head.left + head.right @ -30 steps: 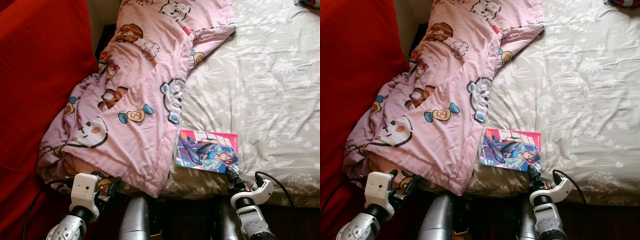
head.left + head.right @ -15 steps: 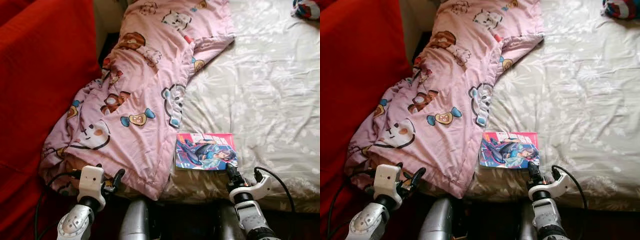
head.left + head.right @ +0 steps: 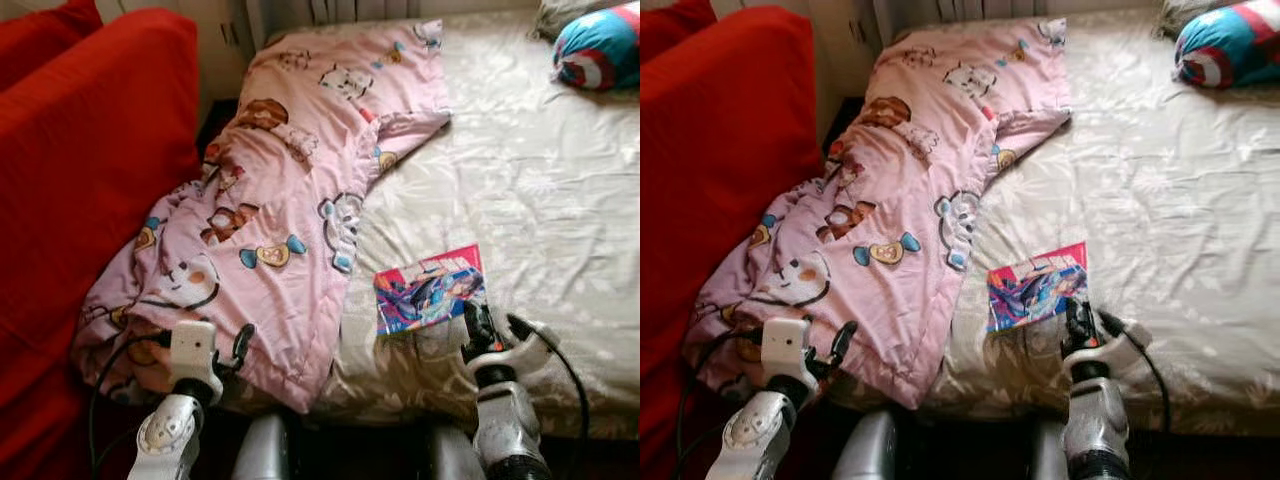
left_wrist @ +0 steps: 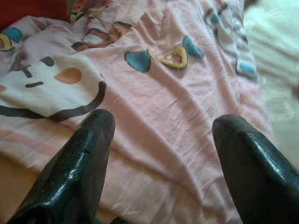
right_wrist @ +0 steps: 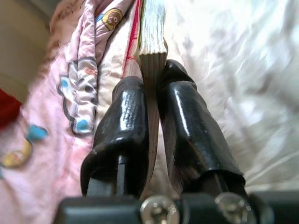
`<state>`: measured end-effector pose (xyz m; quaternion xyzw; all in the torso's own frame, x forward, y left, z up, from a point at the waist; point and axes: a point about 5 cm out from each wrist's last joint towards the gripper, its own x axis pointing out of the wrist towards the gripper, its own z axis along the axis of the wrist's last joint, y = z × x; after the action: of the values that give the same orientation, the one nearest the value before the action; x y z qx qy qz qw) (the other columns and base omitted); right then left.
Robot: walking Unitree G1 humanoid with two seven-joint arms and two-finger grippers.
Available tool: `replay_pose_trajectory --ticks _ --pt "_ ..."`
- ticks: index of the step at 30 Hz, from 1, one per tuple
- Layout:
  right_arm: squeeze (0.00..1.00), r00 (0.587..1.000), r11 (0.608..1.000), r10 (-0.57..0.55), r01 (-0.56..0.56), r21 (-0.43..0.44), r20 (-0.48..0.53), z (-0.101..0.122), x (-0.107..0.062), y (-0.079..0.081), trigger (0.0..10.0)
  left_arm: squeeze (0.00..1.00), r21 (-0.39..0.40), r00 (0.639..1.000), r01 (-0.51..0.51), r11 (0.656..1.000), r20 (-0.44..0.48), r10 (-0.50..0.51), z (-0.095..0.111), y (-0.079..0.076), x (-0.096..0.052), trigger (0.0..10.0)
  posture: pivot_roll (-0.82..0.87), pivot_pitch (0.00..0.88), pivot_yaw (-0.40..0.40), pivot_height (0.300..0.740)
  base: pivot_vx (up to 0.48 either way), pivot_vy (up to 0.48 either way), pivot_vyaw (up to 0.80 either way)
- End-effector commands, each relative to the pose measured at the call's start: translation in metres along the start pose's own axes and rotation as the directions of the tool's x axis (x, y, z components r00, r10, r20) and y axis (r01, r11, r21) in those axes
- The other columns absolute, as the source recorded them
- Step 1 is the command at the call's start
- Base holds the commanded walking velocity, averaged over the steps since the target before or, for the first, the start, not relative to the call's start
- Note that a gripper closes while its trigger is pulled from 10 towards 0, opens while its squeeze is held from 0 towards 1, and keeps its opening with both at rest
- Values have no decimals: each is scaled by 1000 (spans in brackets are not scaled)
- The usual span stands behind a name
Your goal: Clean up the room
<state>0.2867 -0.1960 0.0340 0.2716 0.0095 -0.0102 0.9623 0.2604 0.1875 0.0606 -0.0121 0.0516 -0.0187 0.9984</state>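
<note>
A bed [image 3: 560,190] with a pale flowered sheet is seen beside a red sofa [image 3: 90,170], and a pink cartoon blanket [image 3: 290,200] is draped over the bed's sofa-side edge. A bright comic book [image 3: 428,289] is held tilted just above the bed's near edge, its corner clamped between the fingers of the right gripper [image 5: 152,100]. The left gripper [image 4: 161,135] is held with its fingers spread apart over the blanket's lower end, at the bed's near corner.

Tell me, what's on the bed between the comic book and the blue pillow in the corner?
Nothing: in the left eye view only bare flowered sheet lies between the comic book, clamped in the right end effector, and the blue pillow.
</note>
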Motion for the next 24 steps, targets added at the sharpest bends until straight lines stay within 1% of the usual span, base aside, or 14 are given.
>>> replay_pose_trajectory --ticks 1,2,3,4,5,6,9,10,13,16,18,22,24 --pt "0 999 997 30 -27 -72 35 9 3 8 0 0 -20 999 -47 999 -13 47 -5 9 -3 10000 -55 86 54 615 0 0 0" --pt "0 999 991 38 -32 -127 40 14 2 9 9922 0 -35 998 -64 997 -17 64 -7 10 -2 10000 -63 81 45 615 0 0 0" --pt "0 999 991 38 -32 -127 40 14 2 9 9922 0 -35 998 -64 997 -17 64 -7 10 -2 10000 -63 81 45 615 0 0 0" --pt "0 998 985 47 -40 -167 36 16 1 9 10000 0 -44 997 -72 996 -19 72 -9 10 -1 10000 -69 79 40 615 0 0 0" --pt "0 998 971 64 -56 -234 26 18 -1 11 10000 0 -56 996 -83 995 -22 82 -12 10 -1 10000 -73 75 35 615 0 0 0" --pt "0 998 967 64 -56 -250 23 18 -1 11 10000 0 -59 996 -85 995 -23 84 -13 10 -1 10000 -73 75 35 615 0 0 0" --pt "0 998 965 52 -40 -258 41 21 -2 13 10000 0 -64 996 -90 994 -25 88 -15 9 -1 10000 -75 69 29 615 0 0 0" --pt "0 998 960 30 -14 -280 53 24 -2 12 10000 0 -70 996 -93 993 -25 91 -16 8 -1 10000 -78 61 23 615 0 0 0" --pt "0 997 953 4 21 -303 81 30 1 13 10000 0 -77 995 -95 992 -28 94 -19 6 0 10000 -78 52 15 630 0 0 0" --pt "0 998 948 19 2 -318 64 28 4 18 10000 0 -81 995 -100 992 -36 97 -23 5 -1 10000 -78 49 10 645 0 0 0" --pt "0 999 944 30 -13 -329 46 25 4 21 10000 0 -80 993 -112 991 -58 107 -30 7 -4 10000 -78 48 9 660 0 0 0" --pt "0 999 945 25 -11 -326 38 23 1 20 10000 0 -77 988 -126 989 -98 118 -41 10 -11 10000 -78 45 8 680 0 0 0" --pt "0 999 945 21 -9 -327 33 21 -1 20 10000 0 -72 983 -132 989 -136 121 -50 13 -15 10000 -78 43 8 700 0 0 0"
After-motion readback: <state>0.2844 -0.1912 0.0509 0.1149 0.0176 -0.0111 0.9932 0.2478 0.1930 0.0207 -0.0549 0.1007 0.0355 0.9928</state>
